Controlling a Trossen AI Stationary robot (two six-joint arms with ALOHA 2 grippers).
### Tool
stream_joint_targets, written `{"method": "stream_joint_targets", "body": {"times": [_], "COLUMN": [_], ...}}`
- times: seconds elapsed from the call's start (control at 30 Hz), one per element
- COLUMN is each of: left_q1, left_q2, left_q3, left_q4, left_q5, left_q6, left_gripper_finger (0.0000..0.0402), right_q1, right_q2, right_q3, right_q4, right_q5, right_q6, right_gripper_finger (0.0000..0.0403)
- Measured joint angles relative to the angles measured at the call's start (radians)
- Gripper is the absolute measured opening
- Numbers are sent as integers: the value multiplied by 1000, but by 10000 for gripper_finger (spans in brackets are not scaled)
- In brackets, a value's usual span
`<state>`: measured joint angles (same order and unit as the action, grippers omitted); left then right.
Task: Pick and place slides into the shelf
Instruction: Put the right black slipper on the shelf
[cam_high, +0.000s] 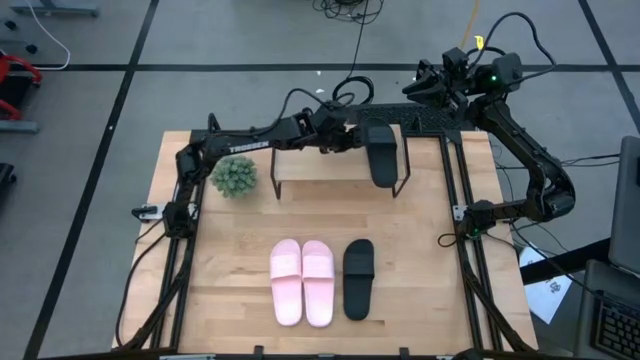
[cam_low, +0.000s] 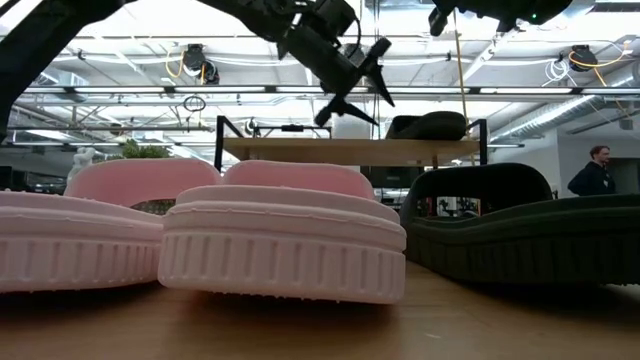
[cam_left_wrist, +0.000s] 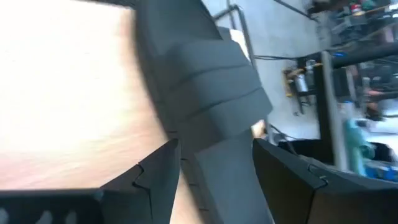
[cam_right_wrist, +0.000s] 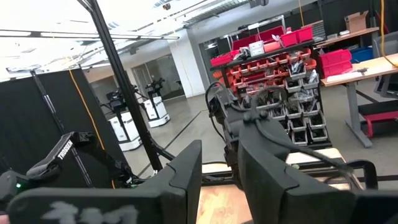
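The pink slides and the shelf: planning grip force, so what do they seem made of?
The light pink slip-on slides look like soft moulded foam or rubber, matte, with ribbed sole edges. The low shelf shows a pale wood-grain plank on thin black legs, probably metal.

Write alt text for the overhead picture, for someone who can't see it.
Seen from above, one black sandal lies on a low wooden shelf at the table's far edge, the left gripper open beside it. Two pink sandals and another black one wait nearer the camera; the right arm is folded back.

Two pink slides (cam_high: 302, 281), two black slides (cam_high: 359, 277)
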<state>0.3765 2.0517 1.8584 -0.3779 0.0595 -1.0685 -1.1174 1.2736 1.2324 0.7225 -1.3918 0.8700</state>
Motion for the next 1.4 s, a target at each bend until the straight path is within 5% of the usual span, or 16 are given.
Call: {"method": "stream_joint_targets", "body": {"times": [0.43,1.03,1.4], "left_q1": [23,24,30], "left_q2": [-8,39,69], "left_q3": [0,0,0], "left_q4": [-35,42,66], "left_q5": [-60,-35,-5], "left_q6": [39,64,35], "left_gripper_finger": [199,11,3], "right_q1": [0,0,0], "right_q2": [0,0,0], "right_q3": [0,0,0], "right_q4": [2,6,6], "right_q5": [0,2,3], "right_q6": [0,0,0], "right_gripper_finger": [93,93,93]}}
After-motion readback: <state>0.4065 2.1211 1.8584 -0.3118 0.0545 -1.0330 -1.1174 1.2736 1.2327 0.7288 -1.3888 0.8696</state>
